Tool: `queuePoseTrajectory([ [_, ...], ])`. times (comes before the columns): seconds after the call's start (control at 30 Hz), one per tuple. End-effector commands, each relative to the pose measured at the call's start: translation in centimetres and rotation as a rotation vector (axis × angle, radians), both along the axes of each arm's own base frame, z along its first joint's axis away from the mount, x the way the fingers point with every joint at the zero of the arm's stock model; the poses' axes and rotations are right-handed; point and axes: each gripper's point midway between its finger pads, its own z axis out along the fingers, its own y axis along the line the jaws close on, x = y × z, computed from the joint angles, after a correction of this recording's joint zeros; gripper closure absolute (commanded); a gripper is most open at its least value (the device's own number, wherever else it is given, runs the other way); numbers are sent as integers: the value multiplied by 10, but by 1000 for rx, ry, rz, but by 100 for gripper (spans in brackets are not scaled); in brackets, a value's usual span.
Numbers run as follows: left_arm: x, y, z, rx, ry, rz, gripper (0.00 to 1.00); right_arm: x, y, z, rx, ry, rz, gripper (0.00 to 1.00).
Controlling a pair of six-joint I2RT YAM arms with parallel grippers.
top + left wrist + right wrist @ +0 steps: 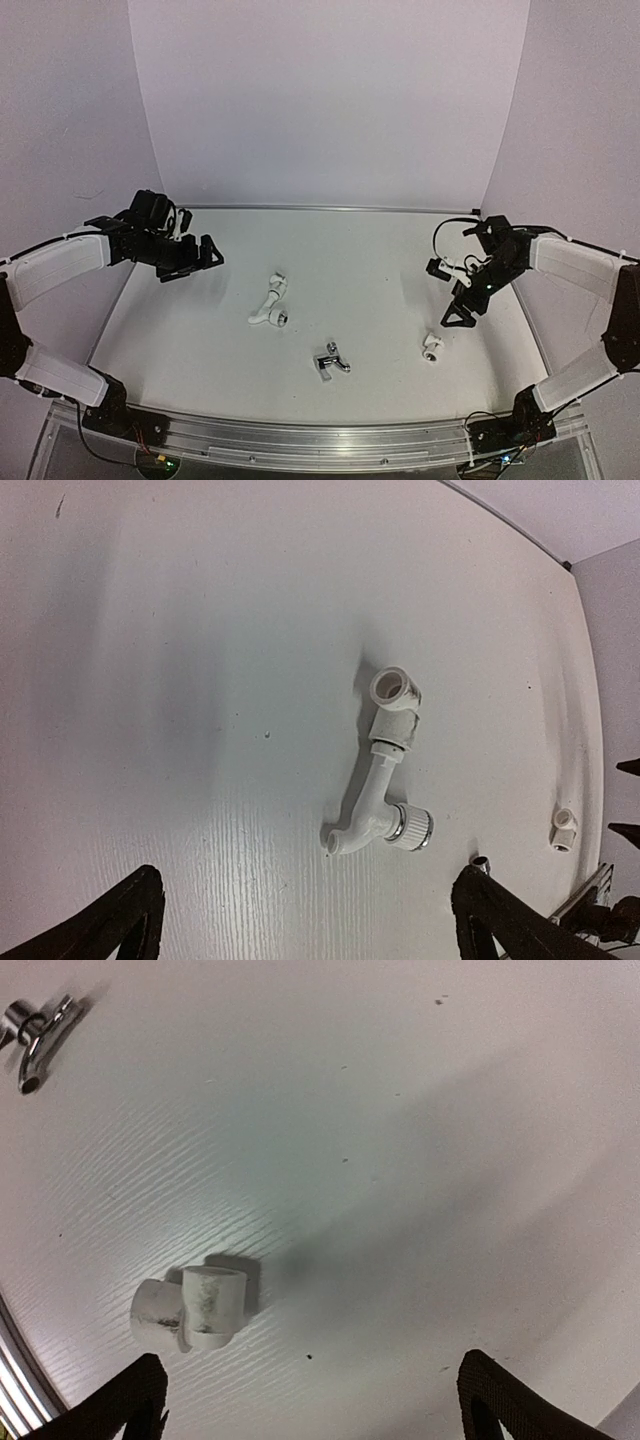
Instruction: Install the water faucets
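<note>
The chrome tap was not joined yet: it lay loose on the bench (350,250) near its front edge, apart from the white elbow (432,347). My left end effector (195,262) and right end effector (462,312) hung spread, empty.

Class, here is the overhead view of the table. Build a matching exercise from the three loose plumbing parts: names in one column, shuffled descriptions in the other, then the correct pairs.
Column A
1. chrome tap
2. short white elbow fitting
3. long white bent pipe

Column B
a. leftmost of the three, metal ring at one end
b. rightmost of the three
c. between the other two, shiny metal

Pairs: 1-c, 2-b, 3-a
</note>
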Motion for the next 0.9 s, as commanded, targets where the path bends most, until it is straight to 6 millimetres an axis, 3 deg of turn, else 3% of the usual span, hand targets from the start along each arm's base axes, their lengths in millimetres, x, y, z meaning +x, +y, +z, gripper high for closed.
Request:
queuePoseTrajectory([
  [0.0,8,-10,32,-35,-79,-33,0,-37,8,-26,-90,106,140,2],
  [0.17,7,-14,33,-52,-72,-44,0,-50,18,-48,-151,135,186,2],
  [0.47,7,-11,42,-53,-100,-36,0,-34,25,-79,-223,132,150,7],
  [0.77,9,-15,42,-65,-94,-45,0,0,37,-85,-224,108,101,36],
  [0.87,11,-22,47,-102,-95,-62,0,11,44,-74,-201,72,107,45],
])
